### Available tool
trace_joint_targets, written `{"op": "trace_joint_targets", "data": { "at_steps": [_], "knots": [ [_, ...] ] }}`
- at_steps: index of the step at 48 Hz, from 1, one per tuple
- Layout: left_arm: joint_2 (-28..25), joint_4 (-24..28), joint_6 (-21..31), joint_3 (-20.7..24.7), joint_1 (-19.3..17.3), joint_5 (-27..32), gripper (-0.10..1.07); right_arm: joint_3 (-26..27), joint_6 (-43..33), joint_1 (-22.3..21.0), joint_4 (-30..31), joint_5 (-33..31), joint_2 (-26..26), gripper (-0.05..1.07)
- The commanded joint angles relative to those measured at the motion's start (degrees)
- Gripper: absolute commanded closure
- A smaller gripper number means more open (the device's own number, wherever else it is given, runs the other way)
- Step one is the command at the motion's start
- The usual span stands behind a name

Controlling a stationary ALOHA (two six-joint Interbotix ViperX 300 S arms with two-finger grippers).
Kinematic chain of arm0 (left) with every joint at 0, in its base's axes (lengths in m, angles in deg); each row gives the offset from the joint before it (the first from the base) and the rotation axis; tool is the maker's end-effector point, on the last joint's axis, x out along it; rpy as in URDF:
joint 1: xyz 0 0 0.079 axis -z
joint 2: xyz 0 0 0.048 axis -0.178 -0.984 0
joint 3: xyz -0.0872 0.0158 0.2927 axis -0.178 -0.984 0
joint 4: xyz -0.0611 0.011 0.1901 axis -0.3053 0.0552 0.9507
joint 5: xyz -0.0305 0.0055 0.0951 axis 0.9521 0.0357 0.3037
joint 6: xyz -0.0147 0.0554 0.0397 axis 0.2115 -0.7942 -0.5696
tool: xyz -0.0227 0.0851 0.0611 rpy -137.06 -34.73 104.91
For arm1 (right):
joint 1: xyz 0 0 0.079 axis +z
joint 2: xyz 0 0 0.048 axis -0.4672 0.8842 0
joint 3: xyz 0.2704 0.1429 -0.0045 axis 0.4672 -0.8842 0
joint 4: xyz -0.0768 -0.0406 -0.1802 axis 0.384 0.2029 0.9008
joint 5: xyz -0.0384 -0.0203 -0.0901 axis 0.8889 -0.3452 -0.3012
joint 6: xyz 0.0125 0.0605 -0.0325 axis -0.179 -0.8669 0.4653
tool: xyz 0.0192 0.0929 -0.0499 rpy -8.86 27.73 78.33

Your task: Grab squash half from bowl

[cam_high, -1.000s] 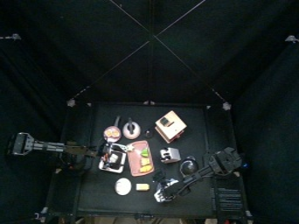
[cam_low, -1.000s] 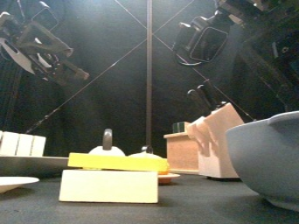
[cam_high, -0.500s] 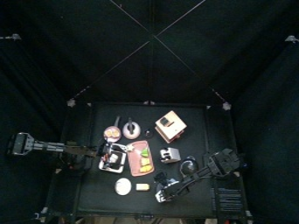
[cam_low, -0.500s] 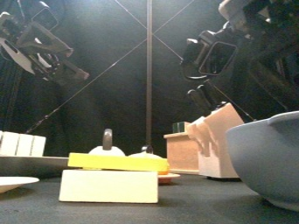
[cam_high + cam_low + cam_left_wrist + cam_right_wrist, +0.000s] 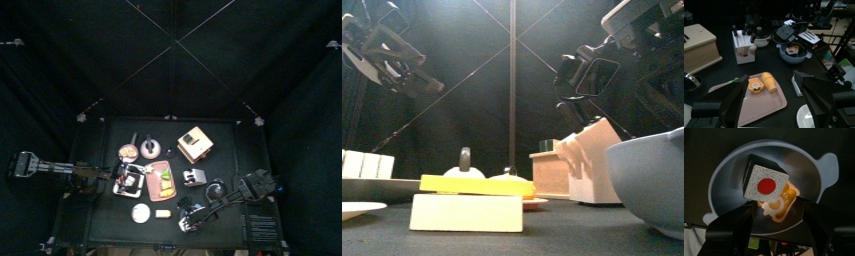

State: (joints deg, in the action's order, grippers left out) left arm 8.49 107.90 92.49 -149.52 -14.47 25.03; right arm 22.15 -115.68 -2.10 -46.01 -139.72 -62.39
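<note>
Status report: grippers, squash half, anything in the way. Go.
Right gripper open above the bowl. Left gripper open, resting over the pink tray. Squash half in bowl, not gripped. White block with red dot partly covers it.

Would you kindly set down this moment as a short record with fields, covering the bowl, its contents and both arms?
bowl: grey-blue bowl, near the table's front right corner
squash half: orange-yellow squash half inside the bowl, partly hidden
other content: patterned block with a red dot lying over the squash half
right gripper: right gripper right above the bowl, jaws open, holding nothing
left gripper: left gripper over the pink tray, jaws open, empty
tray contents: orange and yellow food pieces
task state: squash half not yet grasped
</note>
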Motion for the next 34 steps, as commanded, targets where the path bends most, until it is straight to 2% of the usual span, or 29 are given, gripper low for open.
{"op": "trace_joint_targets", "data": {
  "at_steps": [1, 23, 34],
  "knots": [
    [0.1, 0.0, 0.0, 0.7, -0.1, -0.3, -0.06, -0.3, 0.2, -0.2, -0.5, 0.8, 0.1, 0.10],
    [0.3, 0.0, 0.0, 0.4, -0.1, -0.3, -0.06, -0.2, 0.2, -0.2, -0.4, 1.0, 0.1, 0.12],
    [0.2, 0.0, 0.0, 0.5, -0.1, -0.4, -0.06, 0.0, 0.2, -0.1, -0.4, 0.5, -0.6, 0.23]
  ]
}}
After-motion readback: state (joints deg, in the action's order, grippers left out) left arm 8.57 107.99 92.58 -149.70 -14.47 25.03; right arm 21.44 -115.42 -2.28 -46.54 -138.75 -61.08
